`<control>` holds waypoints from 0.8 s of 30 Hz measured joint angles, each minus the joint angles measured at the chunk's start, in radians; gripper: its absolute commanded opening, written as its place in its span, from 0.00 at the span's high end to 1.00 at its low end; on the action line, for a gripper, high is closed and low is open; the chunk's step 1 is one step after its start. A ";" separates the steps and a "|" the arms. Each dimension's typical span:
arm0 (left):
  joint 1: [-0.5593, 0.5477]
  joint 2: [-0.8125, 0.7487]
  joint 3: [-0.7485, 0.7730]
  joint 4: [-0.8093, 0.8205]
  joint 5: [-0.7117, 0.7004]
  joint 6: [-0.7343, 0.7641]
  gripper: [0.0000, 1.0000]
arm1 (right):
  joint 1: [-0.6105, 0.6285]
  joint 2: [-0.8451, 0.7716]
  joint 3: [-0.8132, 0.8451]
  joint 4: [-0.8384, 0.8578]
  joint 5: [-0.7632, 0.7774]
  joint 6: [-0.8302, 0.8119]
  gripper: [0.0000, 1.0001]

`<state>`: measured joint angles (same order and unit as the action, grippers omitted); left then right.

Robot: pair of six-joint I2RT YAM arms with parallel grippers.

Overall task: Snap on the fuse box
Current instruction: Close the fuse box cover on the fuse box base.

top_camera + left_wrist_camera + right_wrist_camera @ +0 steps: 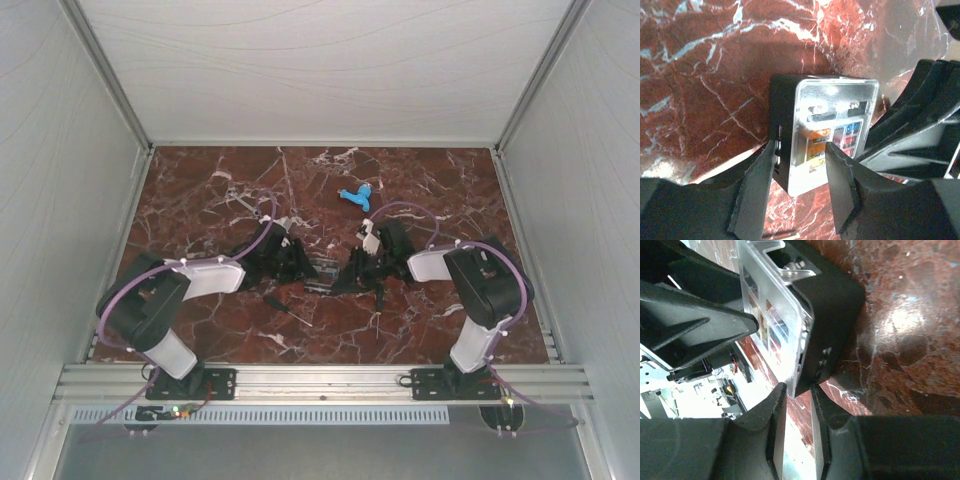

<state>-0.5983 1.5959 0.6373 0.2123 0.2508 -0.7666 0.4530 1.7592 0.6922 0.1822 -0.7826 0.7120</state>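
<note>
The fuse box (322, 268) sits between both grippers at the table's middle, mostly hidden in the top view. In the left wrist view its black tray (782, 115) carries the clear lid (837, 100), with coloured fuses showing through. My left gripper (801, 146) is part open at the box, one finger on the tray side and one on the lid face. In the right wrist view the tray (832, 305) and lid (770, 295) end in a corner pinched between my right gripper's (798, 389) tips. Both grippers (305, 268) (345, 275) face each other.
A blue plastic piece (356, 196) lies behind the grippers. A thin dark screwdriver (288, 309) lies in front of the left gripper. The red marble table (200, 330) is walled by white panels on three sides.
</note>
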 measured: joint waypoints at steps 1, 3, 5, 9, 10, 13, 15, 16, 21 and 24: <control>0.000 0.004 0.006 0.000 -0.006 0.006 0.54 | 0.005 0.000 0.000 0.001 0.003 0.001 0.93; 0.002 0.019 0.026 -0.003 -0.016 0.019 0.52 | 0.021 -0.010 -0.004 0.008 0.013 0.005 0.89; 0.009 0.042 0.055 -0.013 -0.013 0.035 0.49 | 0.047 -0.028 -0.016 0.020 0.032 0.009 0.82; 0.034 0.081 0.113 -0.056 -0.008 0.069 0.41 | 0.082 -0.090 -0.051 0.036 0.067 0.005 0.70; 0.037 0.083 0.123 -0.066 -0.016 0.080 0.37 | 0.082 -0.111 -0.056 0.026 0.072 -0.003 0.68; 0.051 0.069 0.136 -0.097 -0.051 0.108 0.28 | 0.058 -0.187 -0.053 -0.024 0.079 -0.045 0.63; 0.058 0.034 0.134 -0.119 -0.072 0.113 0.27 | 0.021 -0.227 -0.033 -0.063 0.090 -0.080 0.61; 0.061 0.010 0.132 -0.127 -0.081 0.112 0.27 | 0.002 -0.240 -0.016 -0.080 0.098 -0.100 0.60; 0.059 -0.162 0.063 -0.135 -0.090 0.058 0.28 | -0.072 -0.227 0.071 -0.105 0.132 -0.165 0.57; 0.047 -0.230 -0.005 -0.133 -0.072 -0.001 0.29 | -0.095 -0.156 0.123 -0.093 0.132 -0.178 0.55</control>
<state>-0.5514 1.3655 0.6319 0.0792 0.1783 -0.7677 0.3576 1.6032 0.8150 0.0887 -0.6510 0.5343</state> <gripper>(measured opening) 0.717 0.435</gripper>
